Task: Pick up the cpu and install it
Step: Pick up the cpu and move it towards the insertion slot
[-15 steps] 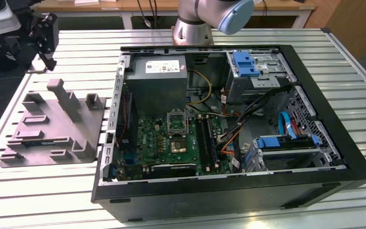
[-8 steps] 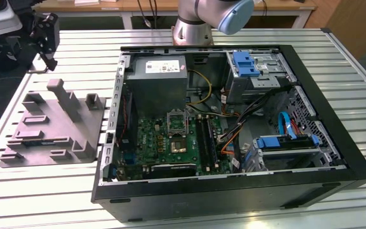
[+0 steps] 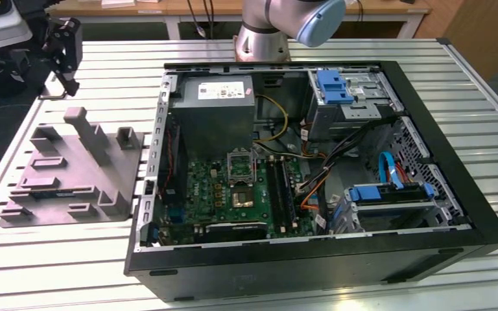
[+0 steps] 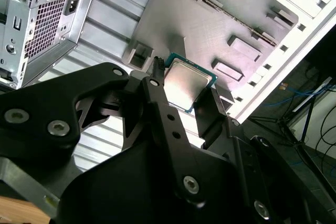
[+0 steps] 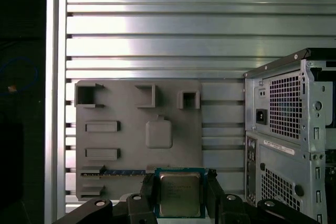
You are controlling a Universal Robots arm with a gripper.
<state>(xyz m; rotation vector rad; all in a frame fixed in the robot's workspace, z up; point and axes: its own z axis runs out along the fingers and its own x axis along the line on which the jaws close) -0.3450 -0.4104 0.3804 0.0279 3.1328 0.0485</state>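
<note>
The cpu [image 5: 180, 193], a flat square chip with a silvery top and a green rim, is clamped by two opposite edges between the black fingers [image 5: 148, 188] of my gripper [image 5: 180, 182], which is shut on it. In the second wrist view the cpu [image 4: 189, 81] shows tilted between the fingers [image 4: 159, 95] of the gripper [image 4: 185, 90], held above the grey tray [image 4: 210, 19]. In the exterior view the gripper [image 3: 57, 78] hangs high at the exterior view's left, above the tray's [image 3: 67, 175] far end. The motherboard socket [image 3: 240, 163] lies inside the open computer case [image 3: 318, 265].
The grey moulded tray [image 5: 131, 156] has upright posts and slots, with a dark memory stick along one edge. The case's rear panel [image 5: 289, 129] stands close beside it. Cables, drive bays and a power supply [image 3: 218, 103] crowd the case. The table is slatted aluminium.
</note>
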